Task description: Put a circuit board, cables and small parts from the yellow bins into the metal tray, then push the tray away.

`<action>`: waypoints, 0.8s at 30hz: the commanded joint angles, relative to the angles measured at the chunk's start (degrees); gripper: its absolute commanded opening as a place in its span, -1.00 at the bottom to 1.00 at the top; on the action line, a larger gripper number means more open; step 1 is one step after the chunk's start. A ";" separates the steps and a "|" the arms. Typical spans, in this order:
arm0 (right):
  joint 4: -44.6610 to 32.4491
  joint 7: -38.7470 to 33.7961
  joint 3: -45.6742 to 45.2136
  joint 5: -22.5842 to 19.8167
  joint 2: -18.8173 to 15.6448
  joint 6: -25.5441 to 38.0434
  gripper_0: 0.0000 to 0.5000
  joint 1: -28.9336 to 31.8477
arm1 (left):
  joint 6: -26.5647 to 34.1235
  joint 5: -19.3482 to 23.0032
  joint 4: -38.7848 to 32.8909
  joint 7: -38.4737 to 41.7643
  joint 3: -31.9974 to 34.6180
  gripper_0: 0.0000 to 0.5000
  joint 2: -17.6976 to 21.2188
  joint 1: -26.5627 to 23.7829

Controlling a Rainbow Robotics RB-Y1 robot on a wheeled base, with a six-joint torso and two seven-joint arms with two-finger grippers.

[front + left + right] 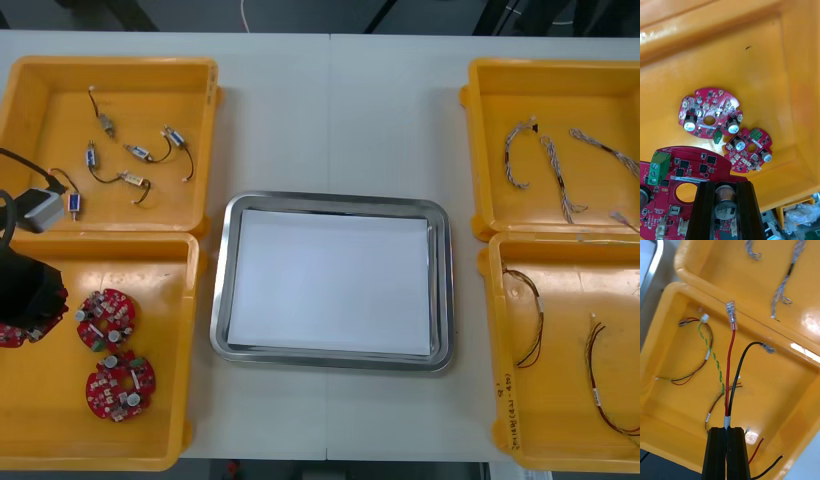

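My left gripper (726,204) is shut on a large round red circuit board (685,168), its fingers either side of a silver can on the board. Two more red boards (709,112) (748,150) lie below in the near left yellow bin (733,48). In the front view the left arm (28,290) hangs over that bin's left edge, the held board's rim (8,336) peeking out beneath it. My right gripper (727,444) is shut on a red and black cable (730,363), lifted above the near right bin (790,397). The metal tray (335,203), white inside, holds nothing.
The far left bin (40,110) holds several small metal parts (135,152). Twisted blue and white cables (545,155) lie in the far right bin (500,80). Thin cables (528,320) rest in the near right bin.
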 commanded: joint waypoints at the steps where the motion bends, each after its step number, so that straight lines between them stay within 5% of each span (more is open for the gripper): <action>1: -2.81 -2.93 4.71 -1.13 -3.41 -0.59 -1.00 -3.93 | 0.83 0.53 -2.90 10.18 -5.45 -1.00 1.26 -6.97; 17: -3.34 -4.07 10.51 -3.24 -6.05 -1.29 -1.00 -9.29 | 7.77 -0.87 -3.69 25.30 -18.02 -1.00 -7.88 -23.75; 24: -2.46 -4.16 10.86 -2.18 -6.05 -1.20 -1.00 -9.29 | 7.95 -6.15 -3.16 26.61 -24.78 -1.00 -12.10 -28.94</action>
